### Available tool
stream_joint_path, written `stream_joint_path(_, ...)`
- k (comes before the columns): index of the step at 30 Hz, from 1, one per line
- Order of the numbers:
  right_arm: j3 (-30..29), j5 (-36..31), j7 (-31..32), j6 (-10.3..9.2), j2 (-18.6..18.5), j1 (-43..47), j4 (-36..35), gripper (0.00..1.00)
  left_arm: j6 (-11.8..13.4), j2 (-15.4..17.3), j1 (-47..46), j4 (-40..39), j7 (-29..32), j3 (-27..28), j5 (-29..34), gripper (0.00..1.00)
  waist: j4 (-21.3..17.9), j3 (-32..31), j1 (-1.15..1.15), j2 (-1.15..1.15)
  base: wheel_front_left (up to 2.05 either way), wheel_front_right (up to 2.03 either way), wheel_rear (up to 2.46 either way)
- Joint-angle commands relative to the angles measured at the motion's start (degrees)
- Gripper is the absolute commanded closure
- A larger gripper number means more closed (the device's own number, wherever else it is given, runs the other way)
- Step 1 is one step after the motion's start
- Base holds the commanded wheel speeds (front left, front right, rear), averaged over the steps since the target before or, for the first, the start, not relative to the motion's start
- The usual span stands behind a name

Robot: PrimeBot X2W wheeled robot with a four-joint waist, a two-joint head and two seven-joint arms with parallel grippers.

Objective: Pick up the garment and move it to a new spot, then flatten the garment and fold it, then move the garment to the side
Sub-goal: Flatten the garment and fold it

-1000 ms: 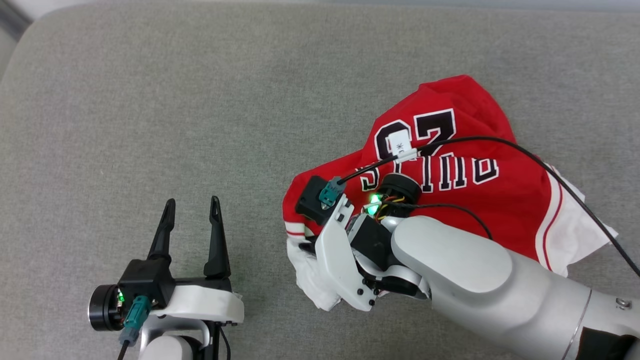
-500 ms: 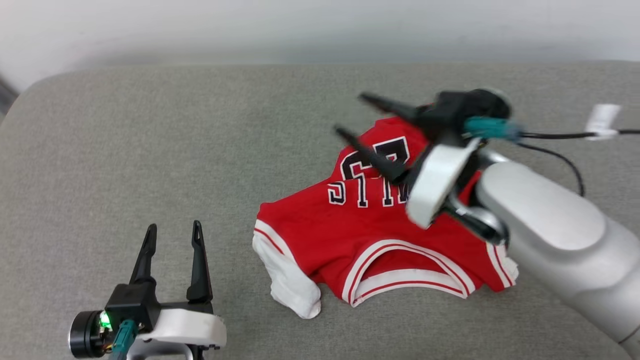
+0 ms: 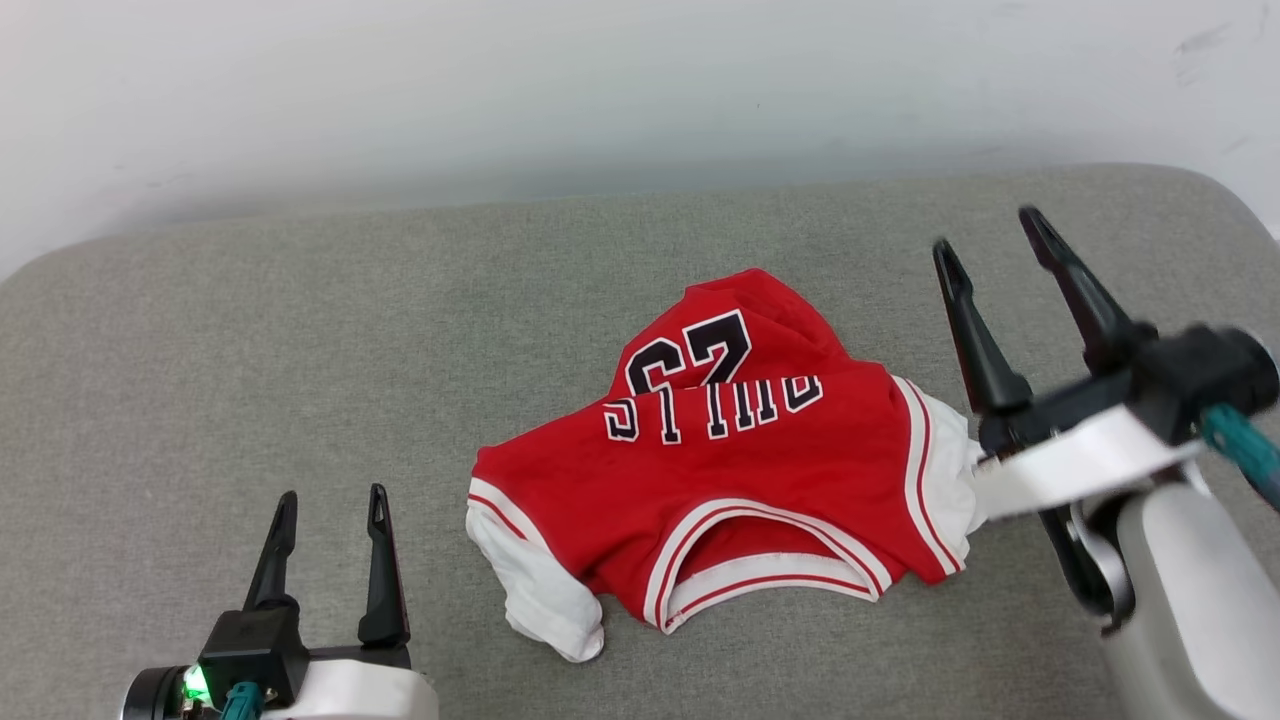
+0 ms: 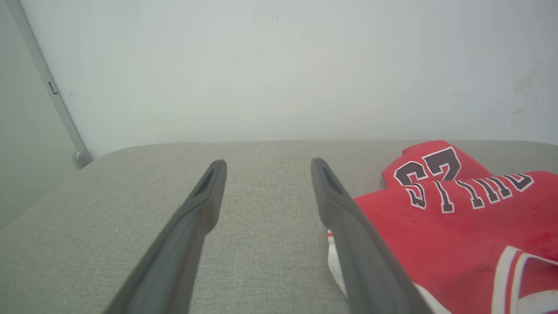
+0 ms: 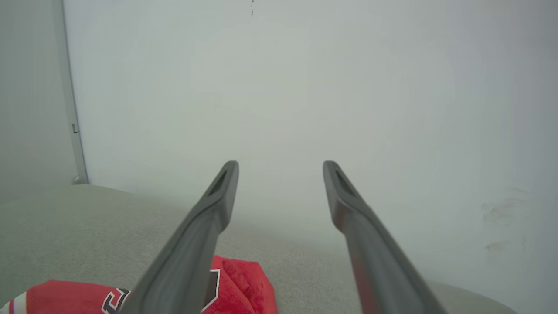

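Since neither gripper held anything, the garment (image 3: 730,470) lay loose on the grey cushion (image 3: 300,330), roughly midway along the cushion's length and a little toward its right end. The left gripper (image 3: 332,492) hovered over the cushion's near left part, fingers spread with nothing between them. The right gripper (image 3: 984,230) hung above the cushion's right end, fingers likewise wide apart and empty.

Judging by this, the pick-up and move looked finished, though nothing proved the spot was a new one. Flattening seemed not yet done. The cloth was rumpled, the part bearing "23" humped up behind the "BULLS" row, and the white sleeve (image 3: 545,600) toward the cushion's left end was bunched. Folding and the final move aside were also left to do.

With its printed side up, the garment pointed its neckline (image 3: 765,560) at the cushion's near edge and its hem toward the cushion's back edge, so the lettering read upside down from the head view. As it lay, its long axis ran sleeve to sleeve along the cushion's length, slightly skewed.
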Motion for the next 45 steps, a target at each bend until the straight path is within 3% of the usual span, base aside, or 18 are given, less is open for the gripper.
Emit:
stream_joint_path(1, -0.62, -0.48, -0.09, -0.04, 0.66, 1.24, -0.80, 0.00, -0.08, 0.01, 0.35, -0.25, -0.15, 0.00, 0.46, 0.00, -0.07, -0.26, 0.01, 0.00, 0.00, 0.00, 0.00)
stream_joint_path(8, -9.08, -5.63, -0.09, -0.04, 4.89, 14.93, -9.63, 0.00, -2.07, 1.42, -1.31, -2.85, -0.15, 0.34, 2.53, 0.00, 0.12, -0.99, 0.01, 0.00, 0.00, 0.00, 0.00)
stream_joint_path(14, -13.59, -7.07, -0.10, -0.04, 7.50, 21.12, -13.93, 0.00, -7.08, 6.54, -4.44, -4.40, -0.01, -1.41, 4.12, 0.00, 0.47, -0.78, 0.01, 0.00, 0.00, 0.00, 0.00)
stream_joint_path(18, -14.83, -8.02, -0.10, -0.04, 8.15, 22.79, -15.79, 0.00, -10.37, 11.78, -7.76, -4.34, 6.57, -5.63, 5.18, 0.00, 0.40, -0.25, 0.01, 0.00, 0.00, 0.00, 0.00)
stream_joint_path(19, -15.26, -8.34, -0.10, -0.04, 8.50, 22.95, -16.67, 0.00, -11.29, 15.51, -9.96, -5.74, 13.90, -9.83, 4.63, 0.00, 0.01, 0.27, 0.01, 0.00, 0.00, 0.00, 0.00)
stream_joint_path(27, -15.47, -8.89, -0.10, -0.04, 8.67, 21.15, -17.98, 0.00, -11.54, 26.38, -16.14, -9.98, 35.08, -25.06, -7.44, 0.00, -1.06, 2.89, 0.01, 0.00, 0.00, 0.00, 0.00)
stream_joint_path(32, -15.31, -9.15, -0.10, -0.04, 8.67, 19.93, -18.50, 0.00, -11.55, 32.16, -20.21, -11.09, 44.72, -33.37, -15.91, 0.00, -2.04, 5.43, 0.01, 0.00, 0.00, 0.00, 0.00)
stream_joint_path(37, -15.12, -9.27, -0.10, -0.04, 8.39, 18.55, -18.89, 0.00, -11.56, 36.16, -23.89, -10.75, 50.45, -40.31, -22.08, 0.00, -3.16, 8.22, 0.01, 0.00, 0.00, 0.00, 0.00)
stream_joint_path(45, -14.29, -9.56, -0.11, -0.04, 8.18, 16.36, -19.21, 0.00, -11.57, 39.35, -28.85, -5.62, 52.29, -50.31, -25.66, 0.00, -4.74, 11.91, 0.01, 0.00, 0.00, 0.00, 0.00)
